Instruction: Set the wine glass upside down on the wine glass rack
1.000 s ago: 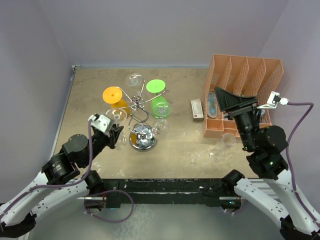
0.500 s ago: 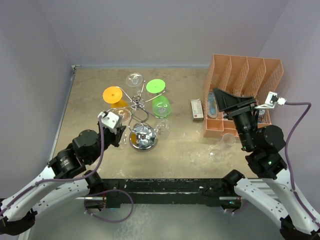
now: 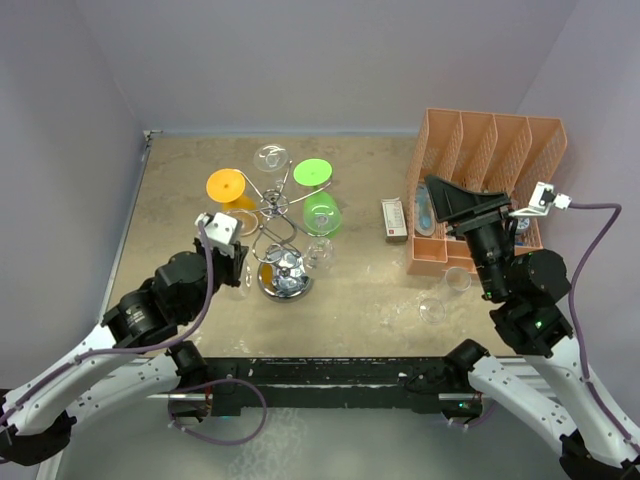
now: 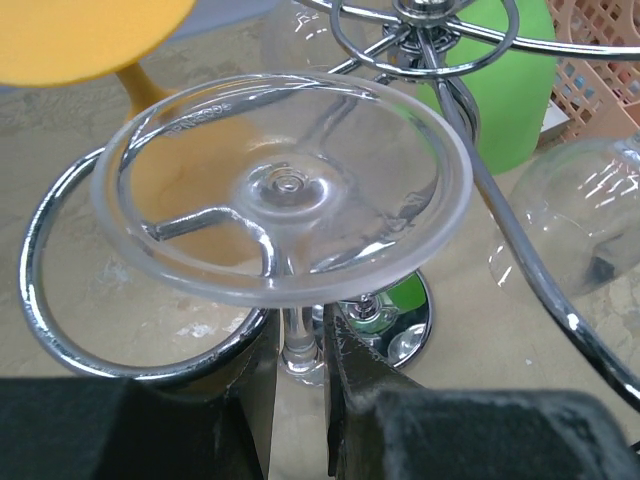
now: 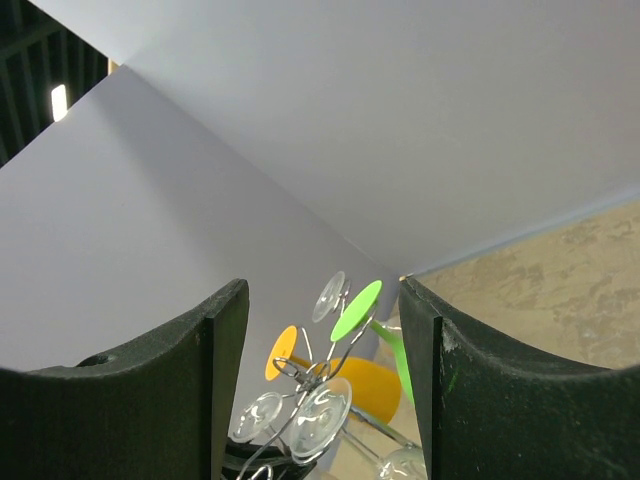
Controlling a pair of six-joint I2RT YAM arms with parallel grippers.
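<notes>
The wine glass rack (image 3: 283, 240) stood mid-table. The clear wine glass (image 4: 285, 190) hung inverted at its near-left scroll loop, stem pinched in the left gripper (image 4: 298, 370). If dragged sideways, the foot could snag the wire and slip. The orange glass (image 3: 226, 186) and green glass (image 3: 320, 210) crowded neighbouring arms. The right gripper (image 5: 320, 290) hovered well away, jaws apart.
</notes>
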